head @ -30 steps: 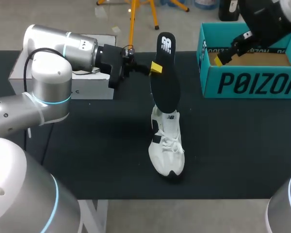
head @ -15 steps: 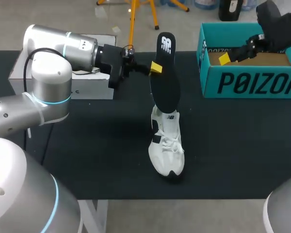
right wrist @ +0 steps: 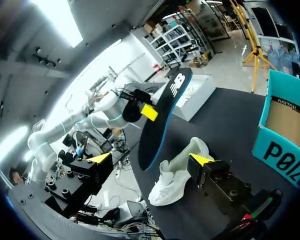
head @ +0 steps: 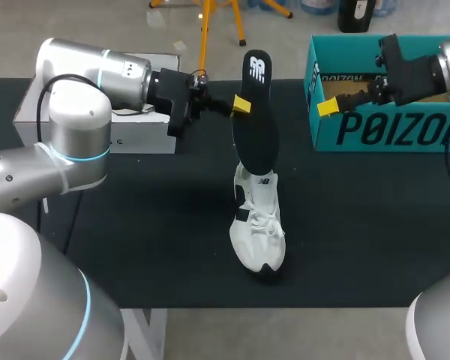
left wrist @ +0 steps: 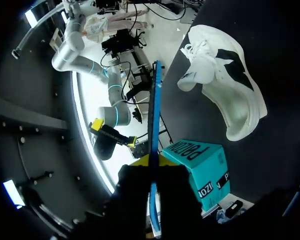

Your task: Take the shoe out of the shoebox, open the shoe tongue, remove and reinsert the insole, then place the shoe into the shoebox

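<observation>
Insole [head: 253, 120] stays pinched by its edge in the left jaws, upright, its lower end at the opening of the shoe [head: 259, 225], which sits in the middle of the surface [head: 150, 225]. The right arm [head: 416, 71] has swung down from over the box [head: 390, 127]. The right jaws, spread wide and empty, now hang by its front-left corner, probably coming to take hold of the insole.

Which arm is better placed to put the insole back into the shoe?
Left. The left gripper is shut on the insole, holding it upright right by the shoe. The right gripper is open and empty, off by the shoebox.
</observation>
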You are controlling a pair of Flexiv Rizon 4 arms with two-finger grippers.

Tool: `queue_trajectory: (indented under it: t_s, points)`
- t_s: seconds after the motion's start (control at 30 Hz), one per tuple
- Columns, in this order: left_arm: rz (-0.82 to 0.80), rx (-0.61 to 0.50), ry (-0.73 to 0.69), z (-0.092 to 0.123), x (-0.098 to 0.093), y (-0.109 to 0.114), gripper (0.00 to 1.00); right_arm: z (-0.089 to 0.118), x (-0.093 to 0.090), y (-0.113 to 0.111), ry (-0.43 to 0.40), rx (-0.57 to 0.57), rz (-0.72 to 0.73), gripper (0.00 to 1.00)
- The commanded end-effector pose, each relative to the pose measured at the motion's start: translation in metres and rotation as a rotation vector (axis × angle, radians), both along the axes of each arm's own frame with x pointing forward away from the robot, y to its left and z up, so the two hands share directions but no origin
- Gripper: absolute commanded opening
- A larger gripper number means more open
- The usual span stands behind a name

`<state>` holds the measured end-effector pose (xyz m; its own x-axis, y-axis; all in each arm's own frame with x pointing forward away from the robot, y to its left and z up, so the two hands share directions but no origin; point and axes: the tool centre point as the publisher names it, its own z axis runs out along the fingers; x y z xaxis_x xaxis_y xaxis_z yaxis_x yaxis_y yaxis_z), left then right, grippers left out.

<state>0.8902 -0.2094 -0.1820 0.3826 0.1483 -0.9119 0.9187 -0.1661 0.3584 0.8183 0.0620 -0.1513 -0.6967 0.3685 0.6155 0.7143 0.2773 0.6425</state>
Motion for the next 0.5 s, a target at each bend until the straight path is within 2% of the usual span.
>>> queue_trajectory:
  t_s: [0.03, 0.5]
  points:
    - [-0.001, 0.002, 0.0, 0.0, 0.001, -0.001, 0.0, -0.011, 0.018, 0.024, 0.048, 0.039, 0.086, 1.0]
    - [-0.001, 0.002, 0.0, 0.0, 0.001, -0.001, 0.0, -0.035, 0.032, 0.064, 0.056, 0.081, 0.165, 1.0]
